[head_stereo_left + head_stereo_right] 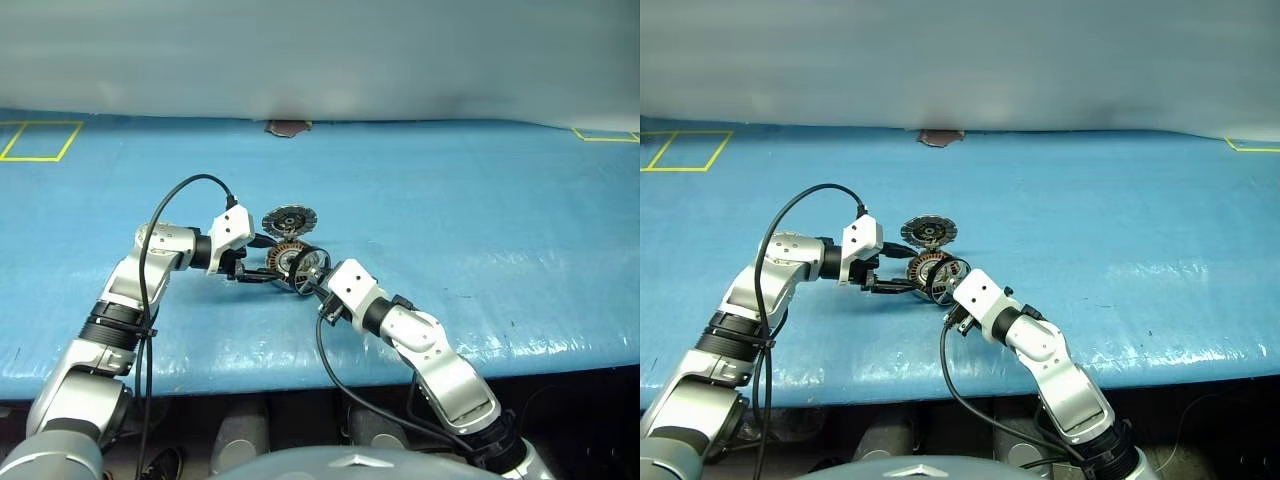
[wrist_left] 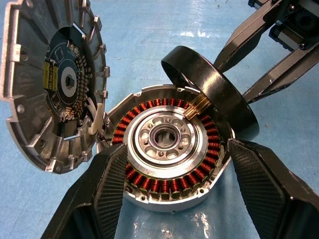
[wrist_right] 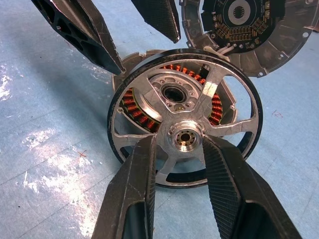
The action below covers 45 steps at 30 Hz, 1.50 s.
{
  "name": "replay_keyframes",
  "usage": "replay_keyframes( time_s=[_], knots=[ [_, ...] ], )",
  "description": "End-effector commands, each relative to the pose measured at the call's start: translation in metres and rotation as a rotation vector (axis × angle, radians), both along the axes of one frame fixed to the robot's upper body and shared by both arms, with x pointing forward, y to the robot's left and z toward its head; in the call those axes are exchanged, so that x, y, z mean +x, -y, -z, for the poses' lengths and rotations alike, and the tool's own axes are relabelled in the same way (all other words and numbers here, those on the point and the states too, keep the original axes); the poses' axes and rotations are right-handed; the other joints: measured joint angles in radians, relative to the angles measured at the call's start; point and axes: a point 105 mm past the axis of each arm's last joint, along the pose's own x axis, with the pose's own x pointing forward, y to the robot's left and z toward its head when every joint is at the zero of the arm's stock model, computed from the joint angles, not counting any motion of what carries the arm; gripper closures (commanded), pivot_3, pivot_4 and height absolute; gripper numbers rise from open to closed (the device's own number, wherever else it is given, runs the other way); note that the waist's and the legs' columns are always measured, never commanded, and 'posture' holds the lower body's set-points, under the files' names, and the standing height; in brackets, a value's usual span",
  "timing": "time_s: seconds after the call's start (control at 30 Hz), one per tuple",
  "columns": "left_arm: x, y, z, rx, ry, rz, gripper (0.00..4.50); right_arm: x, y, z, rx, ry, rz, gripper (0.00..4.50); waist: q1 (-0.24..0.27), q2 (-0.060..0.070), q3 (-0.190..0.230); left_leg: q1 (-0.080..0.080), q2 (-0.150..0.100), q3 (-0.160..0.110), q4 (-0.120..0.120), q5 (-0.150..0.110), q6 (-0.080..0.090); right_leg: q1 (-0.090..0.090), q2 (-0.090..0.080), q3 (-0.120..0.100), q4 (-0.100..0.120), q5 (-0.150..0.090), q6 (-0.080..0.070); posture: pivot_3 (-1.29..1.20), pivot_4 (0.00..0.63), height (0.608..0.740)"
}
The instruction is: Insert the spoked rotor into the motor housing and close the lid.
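The left gripper (image 2: 169,199) straddles the motor housing (image 2: 167,149), a shallow round metal cup with copper-orange windings around a silver hub. Its two black fingers (image 2: 99,194) cover the housing's near rim on either side; whether the pads press the wall cannot be told. The housing rests on the blue table covering (image 1: 450,210).

The right gripper (image 3: 180,149) is part open around the central hub of the spoked rotor (image 3: 184,134), a silvery wheel with a dark thin rim. The rotor is tilted, its far edge at the housing's rim and not seated; its spokes and rim screen part of the windings. The lower rim is cut off behind the right fingers (image 3: 227,184).

The lid (image 2: 50,84), a round grey metal disc with dark radial segments and toothed rim, stands open, hinged at the housing's far edge; its outer edge is cropped in both wrist views.

Bare blue surface surrounds the assembly on all sides.
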Motion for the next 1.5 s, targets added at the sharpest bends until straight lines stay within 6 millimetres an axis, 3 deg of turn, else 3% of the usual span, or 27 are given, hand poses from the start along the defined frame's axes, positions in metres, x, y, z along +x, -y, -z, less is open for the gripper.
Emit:
replay_keyframes(
  time_s=[0.03,0.17,0.33,0.6,0.9,1.1,1.37,1.5],
  knots=[
    [0.003,-0.001,-0.01,0.006,0.048,0.005,0.99,0.001,-0.001,-0.016,0.048,0.05,-0.004,2.97,0.0,0.0,0.0,0.0,0.0,0.0,0.0,0.0,0.0,0.0,0.0,0.0,0.0,0.0,0.0,0.0,0.15,0.74],
    [0.004,-0.002,-0.01,0.013,0.054,0.006,0.99,0.003,0.0,-0.016,0.052,0.045,-0.001,2.97,0.001,0.0,0.0,0.0,0.0,0.0,0.0,0.0,0.0,0.0,0.0,0.0,0.0,0.0,0.0,0.0,0.15,0.74],
    [0.004,-0.001,-0.011,0.012,0.054,0.008,0.99,0.002,0.001,-0.014,0.047,0.035,-0.001,4.06,0.0,0.0,0.0,0.0,0.0,0.0,0.0,0.0,0.0,0.0,0.0,0.0,0.0,0.0,0.0,0.0,0.15,0.74],
    [0.004,0.0,-0.011,0.01,0.053,0.011,0.99,0.001,0.003,-0.016,0.04,0.042,0.003,4.06,0.0,0.0,0.0,0.0,0.0,0.0,0.0,0.0,0.0,0.0,0.0,0.0,0.0,0.0,0.0,0.0,0.15,0.74],
    [0.0,-0.003,-0.008,-0.005,0.045,0.003,0.99,-0.012,0.002,-0.043,0.002,0.093,-0.123,4.06,0.0,0.0,0.0,0.0,0.0,0.0,0.0,0.0,0.0,0.0,0.0,0.0,0.0,0.0,0.0,0.0,0.15,0.74],
    [-0.001,-0.005,-0.004,-0.021,0.046,-0.026,0.99,-0.009,0.002,-0.053,-0.023,0.114,-0.165,4.06,0.001,0.0,0.0,0.0,0.0,0.0,0.0,0.0,0.0,0.0,0.0,0.0,0.0,0.0,0.0,0.0,0.15,0.74],
    [-0.005,-0.008,-0.001,-0.032,0.044,-0.049,0.99,-0.004,0.018,-0.044,-0.044,0.07,-0.099,4.06,0.002,0.0,0.0,0.0,0.0,0.0,0.0,0.0,0.0,0.0,-0.001,0.0,0.0,0.0,0.0,0.0,0.15,0.74],
    [-0.005,-0.008,0.0,-0.033,0.04,-0.052,0.99,-0.002,0.032,-0.054,0.113,0.064,0.003,4.06,0.003,0.0,0.0,0.0,0.0,0.0,0.0,0.0,0.0,0.0,-0.001,0.0,0.0,0.0,0.0,0.0,0.15,0.74]
  ],
)
